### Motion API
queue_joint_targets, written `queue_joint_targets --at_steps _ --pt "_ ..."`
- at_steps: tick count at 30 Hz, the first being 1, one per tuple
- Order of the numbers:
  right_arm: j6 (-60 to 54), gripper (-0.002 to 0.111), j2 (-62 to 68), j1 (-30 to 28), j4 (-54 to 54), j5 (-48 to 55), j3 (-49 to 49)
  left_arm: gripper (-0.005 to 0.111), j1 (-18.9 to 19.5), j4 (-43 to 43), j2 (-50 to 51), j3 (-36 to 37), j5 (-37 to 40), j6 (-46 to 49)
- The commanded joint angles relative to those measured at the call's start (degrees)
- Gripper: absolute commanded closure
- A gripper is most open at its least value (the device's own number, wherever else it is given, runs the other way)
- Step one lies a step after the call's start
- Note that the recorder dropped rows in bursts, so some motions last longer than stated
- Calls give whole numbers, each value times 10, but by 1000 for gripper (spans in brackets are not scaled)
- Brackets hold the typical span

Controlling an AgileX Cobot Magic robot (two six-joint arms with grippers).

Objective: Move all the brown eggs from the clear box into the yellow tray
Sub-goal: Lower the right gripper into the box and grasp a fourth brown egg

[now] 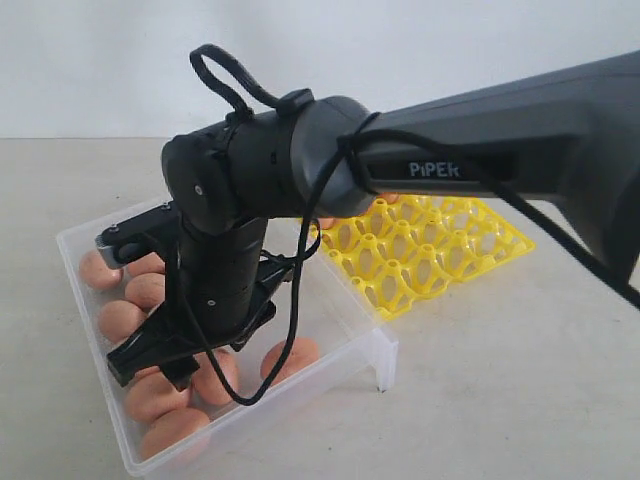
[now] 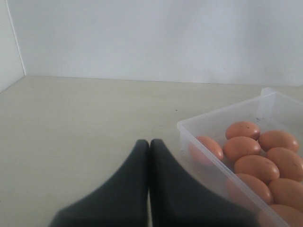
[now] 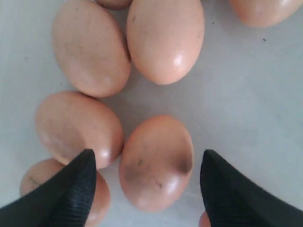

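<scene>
**Egg between open fingers:** The right tool (image 3: 147, 152) of a dark grey two-armed robot hangs low inside a shallow clear plastic box (image 1: 375, 350) on the pale worktop (image 1: 500, 400). Its two black fingers (image 3: 71, 189) are spread wide on either side of one orange-brown speckled egg (image 3: 156, 163) lying on the box floor. A narrow gap shows between the egg and each finger, so the tool has hold of nothing. More oval orange-brown eggs (image 1: 290, 358) lie loose around it, most of them bunched along the box's left side and near corner, some touching one another. The right arm (image 1: 450, 140), marked PIPER, reaches in from the right above a bright yellow openwork plastic egg tray (image 1: 440, 250). The tray lies flat on the worktop just beside the box's far right wall. The left tool (image 2: 149, 144) hovers over bare worktop near the box's outer wall, its fingers pressed together with nothing between them.
</scene>
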Motion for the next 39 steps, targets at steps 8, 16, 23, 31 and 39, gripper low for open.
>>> queue_joint_targets --at_steps 8,16,23,31,39 --pt "31 48 27 -1 -33 -5 -3 111 -2 -3 -2 -2 0 0" --pt "32 85 40 -1 -37 -16 -3 111 -2 -3 -2 -2 0 0" --pt "23 108 39 -1 -42 -37 -3 111 -2 -3 -2 -2 0 0" --pt "18 108 -17 -1 -100 -49 -4 111 -2 -3 -2 -2 0 0" --pt "19 108 -154 -1 -162 -175 -4 111 -2 -3 -2 -2 0 0"
